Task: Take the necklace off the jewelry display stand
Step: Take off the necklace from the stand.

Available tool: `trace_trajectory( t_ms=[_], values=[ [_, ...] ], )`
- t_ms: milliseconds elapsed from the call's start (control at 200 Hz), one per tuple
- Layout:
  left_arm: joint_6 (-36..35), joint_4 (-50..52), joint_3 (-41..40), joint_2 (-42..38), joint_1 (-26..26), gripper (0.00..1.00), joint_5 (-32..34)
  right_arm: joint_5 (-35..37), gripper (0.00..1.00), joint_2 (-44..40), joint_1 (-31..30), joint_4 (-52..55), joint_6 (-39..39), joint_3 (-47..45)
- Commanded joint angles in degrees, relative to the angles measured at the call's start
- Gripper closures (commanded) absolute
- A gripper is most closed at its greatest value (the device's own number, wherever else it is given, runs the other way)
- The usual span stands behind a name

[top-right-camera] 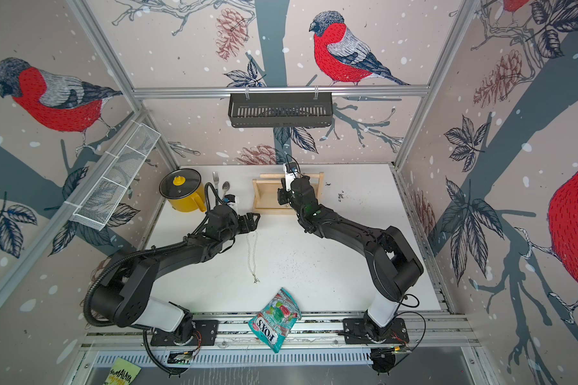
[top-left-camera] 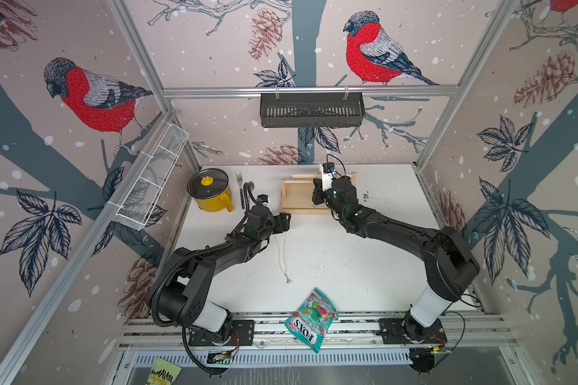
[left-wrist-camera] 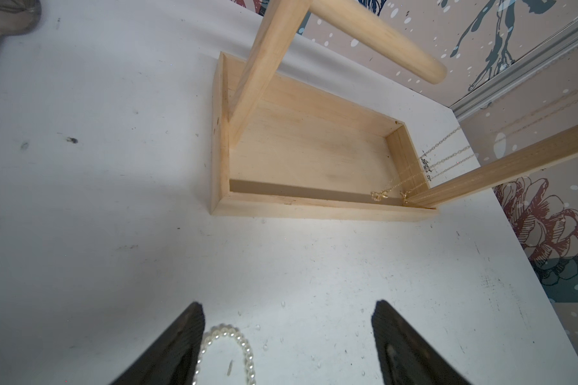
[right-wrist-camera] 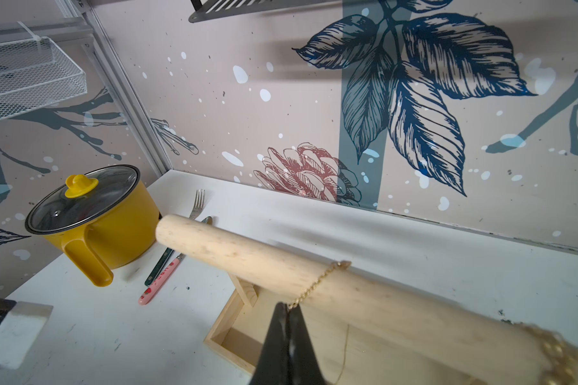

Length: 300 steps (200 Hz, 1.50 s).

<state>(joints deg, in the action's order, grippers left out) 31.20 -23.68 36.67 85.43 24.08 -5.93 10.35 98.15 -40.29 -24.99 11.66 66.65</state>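
The light-wood jewelry display stand (top-left-camera: 296, 196) (top-right-camera: 267, 198) stands at the back of the white table, and its tray (left-wrist-camera: 301, 156) shows in the left wrist view. A thin gold necklace (right-wrist-camera: 317, 283) is draped over the round dowel (right-wrist-camera: 247, 256). My right gripper (right-wrist-camera: 289, 308) (top-left-camera: 317, 193) is shut on that chain just below the bar. More gold chains (left-wrist-camera: 444, 156) hang by the stand's far end. My left gripper (left-wrist-camera: 287, 310) (top-left-camera: 286, 221) is open, low over the table in front of the stand. A pearl necklace (top-left-camera: 282, 256) (left-wrist-camera: 227, 336) lies flat under it, touching neither finger.
A yellow lidded pot (top-left-camera: 209, 193), a fork (top-left-camera: 240, 186) and a spoon lie left of the stand. A teal candy bag (top-left-camera: 312, 316) sits at the front edge. A black basket (top-left-camera: 311, 110) hangs on the back wall. A white mesh basket (top-left-camera: 151, 180) hangs on the left wall.
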Motion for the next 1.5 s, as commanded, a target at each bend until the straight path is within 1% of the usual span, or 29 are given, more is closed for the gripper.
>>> trace_trajectory(
  t_ms=[0, 90, 385, 545, 1001, 1496],
  values=[
    [-0.3, -2.7, -0.5, -0.5, 0.0, 0.2, -0.3, 0.6, 0.95, 0.8, -0.6, 0.5, -1.1, 1.5],
    [-1.1, -3.8, -1.2, -0.7, -0.1, 0.2, -0.7, 0.6, 0.96, 1.3, -1.0, 0.8, -1.5, 2.5],
    [-5.6, -12.3, -6.1, -2.2, 0.0, 0.2, -2.1, 0.1, 0.97, 3.4, -2.5, 1.9, -1.9, 5.4],
    [-6.6, -12.2, -6.0, -1.8, -0.1, 0.2, -2.1, 0.1, 0.97, 5.0, -3.9, 2.5, -2.1, 7.1],
    [-6.5, -12.0, -5.4, -1.3, 0.0, 0.2, -2.1, 0.3, 0.98, 8.7, -6.1, 6.2, -3.7, 14.4],
    [-7.1, -11.1, -5.0, 0.0, -0.1, 0.19, -0.4, 0.0, 0.99, 11.5, -7.4, 6.9, -4.0, 18.5]
  ],
)
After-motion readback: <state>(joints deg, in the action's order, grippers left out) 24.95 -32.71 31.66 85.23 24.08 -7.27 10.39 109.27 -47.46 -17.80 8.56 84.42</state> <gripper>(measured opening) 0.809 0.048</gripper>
